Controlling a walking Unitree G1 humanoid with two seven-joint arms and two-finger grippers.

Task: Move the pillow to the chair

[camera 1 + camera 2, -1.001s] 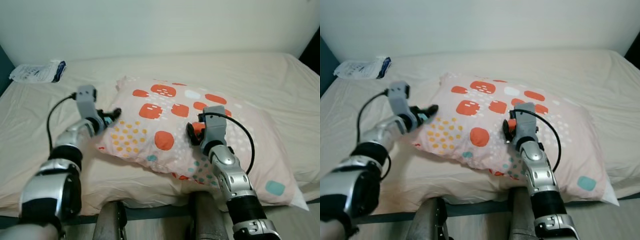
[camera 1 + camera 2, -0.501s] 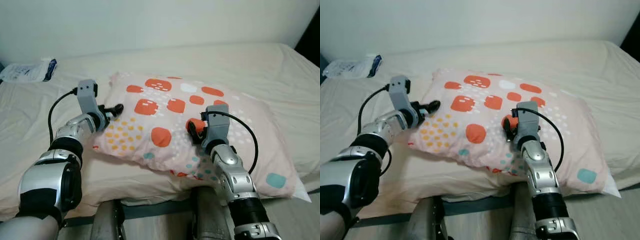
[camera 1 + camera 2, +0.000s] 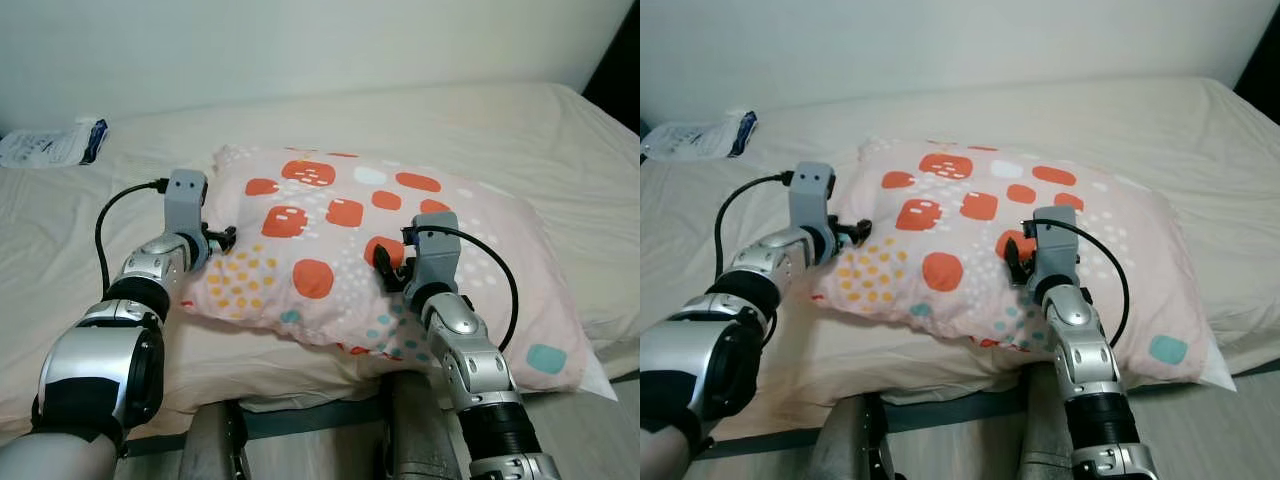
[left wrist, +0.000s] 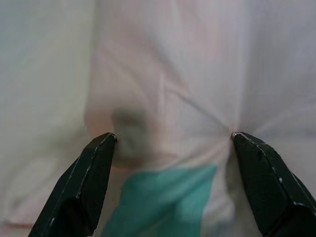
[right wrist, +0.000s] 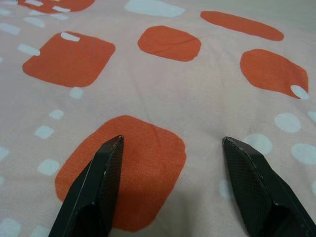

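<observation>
A pale pink pillow [image 3: 400, 250] with orange squares and small dots lies slantwise on the bed. My left gripper [image 3: 222, 238] is at the pillow's left edge, open, its fingertips [image 4: 101, 148] pressed against bunched pillow fabric [image 4: 163, 98]. My right gripper [image 3: 388, 270] rests on top of the pillow near its front middle, open, with its fingertips [image 5: 111, 153] touching the cloth over an orange patch [image 5: 123, 168]. No chair is in view.
The cream bed sheet [image 3: 530, 140] spreads all round the pillow. A white and blue plastic packet [image 3: 50, 145] lies at the bed's far left, by the pale wall. The bed's front edge [image 3: 320, 420] runs just before my legs.
The camera has shifted a little. My left gripper has moved down at the pillow's left edge. My right gripper has sunk lower onto the pillow's top.
</observation>
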